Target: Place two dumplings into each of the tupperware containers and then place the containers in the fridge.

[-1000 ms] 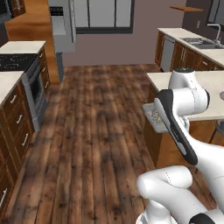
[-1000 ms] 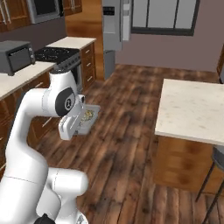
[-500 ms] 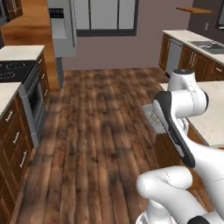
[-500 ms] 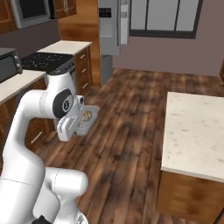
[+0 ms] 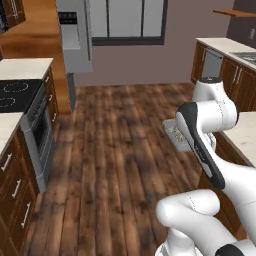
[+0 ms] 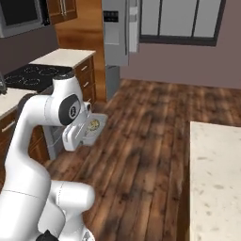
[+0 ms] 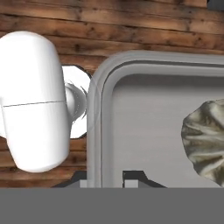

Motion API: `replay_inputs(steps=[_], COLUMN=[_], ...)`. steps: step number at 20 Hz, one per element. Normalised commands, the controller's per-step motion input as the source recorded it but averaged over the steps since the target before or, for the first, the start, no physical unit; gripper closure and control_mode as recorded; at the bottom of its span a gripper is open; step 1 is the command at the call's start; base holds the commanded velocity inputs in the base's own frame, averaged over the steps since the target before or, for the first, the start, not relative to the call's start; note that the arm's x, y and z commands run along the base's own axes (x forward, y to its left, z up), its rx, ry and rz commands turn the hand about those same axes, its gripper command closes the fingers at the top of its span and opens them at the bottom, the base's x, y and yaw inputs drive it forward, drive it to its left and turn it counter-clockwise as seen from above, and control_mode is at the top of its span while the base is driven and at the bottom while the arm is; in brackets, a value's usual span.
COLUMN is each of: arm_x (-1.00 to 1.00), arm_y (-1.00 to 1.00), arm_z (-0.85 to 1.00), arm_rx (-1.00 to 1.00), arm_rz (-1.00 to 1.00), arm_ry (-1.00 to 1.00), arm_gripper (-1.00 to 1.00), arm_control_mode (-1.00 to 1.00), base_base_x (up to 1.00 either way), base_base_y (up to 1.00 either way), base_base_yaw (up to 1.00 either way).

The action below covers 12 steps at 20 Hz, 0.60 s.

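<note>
One tupperware container [image 7: 148, 127] is carried in the air over the wooden floor [image 5: 115, 150], its raised rim pinched at the near edge by the pincer [image 7: 111, 178], which is clenched on that rim with one dark tip outside the wall and one inside. In the hand view a dumpling [image 7: 205, 140], pale and wrinkled, lies on the container's bottom toward the side away from the white arm link; part of it is cut off by the picture's edge.

From the right base view the container [image 6: 92, 128] shows as a shallow tray just beside the arm's upper joint, with pale lumps, the dumplings [image 6: 93, 124], inside; how many cannot be told there. The left base view shows the same tray [image 5: 177, 134] jutting from behind the arm.

Relative to the container, the fridge [image 5: 75, 35] stands well apart at the far end of the floor, tall and grey; in the right base view it [image 6: 115, 30] stands beyond the stove [image 6: 33, 77]. A pale stone desk [image 6: 214, 179] lies well apart from the container, across the floor.
</note>
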Motion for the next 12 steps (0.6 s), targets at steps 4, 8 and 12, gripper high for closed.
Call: replay_inputs(steps=[4, 8, 12], arm_x=[0.00, 0.00, 0.00], arm_y=[0.00, 0.00, 0.00], arm_z=[0.00, 0.00, 0.00], arm_rx=[0.00, 0.00, 0.00], arm_rz=[0.00, 0.00, 0.00], arm_ry=[0.00, 0.00, 0.00], arm_gripper=[1.00, 1.00, 1.00], arm_control_mode=[1.00, 1.00, 1.00], base_base_x=[1.00, 1.00, 1.00], base_base_y=[0.22, -0.02, -0.11], base_base_yaw=[0.00, 0.04, 0.06])
